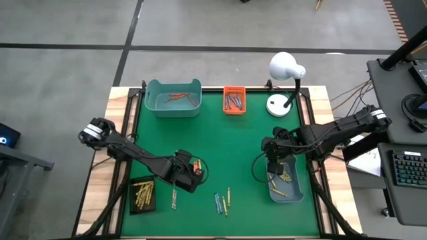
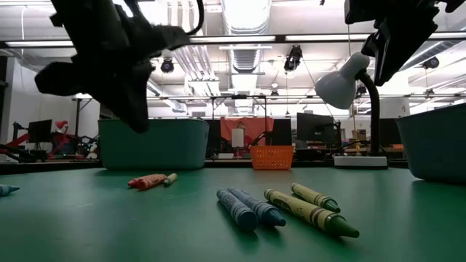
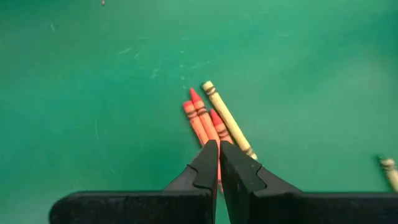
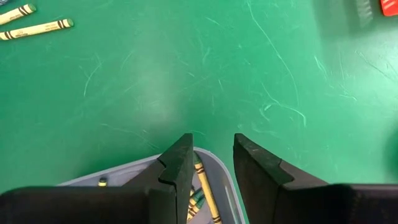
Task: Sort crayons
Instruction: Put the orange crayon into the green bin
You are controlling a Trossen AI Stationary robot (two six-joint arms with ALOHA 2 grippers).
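The left gripper [image 3: 219, 163], jaws clenched on nothing, hovers over 3 orange-red crayons [image 3: 202, 118] and 1 yellow crayon [image 3: 227, 118] lying together on the green surface [image 1: 233, 147], near the black tray [image 1: 142, 195] of yellow crayons. The right gripper [image 4: 211, 163], jaws released and empty, hangs over the rim of the grey-blue bin [image 1: 288, 188] holding greenish crayons [image 4: 205, 186]. More blue and green crayons [image 2: 284, 206] lie loose at the surface's front between the arms.
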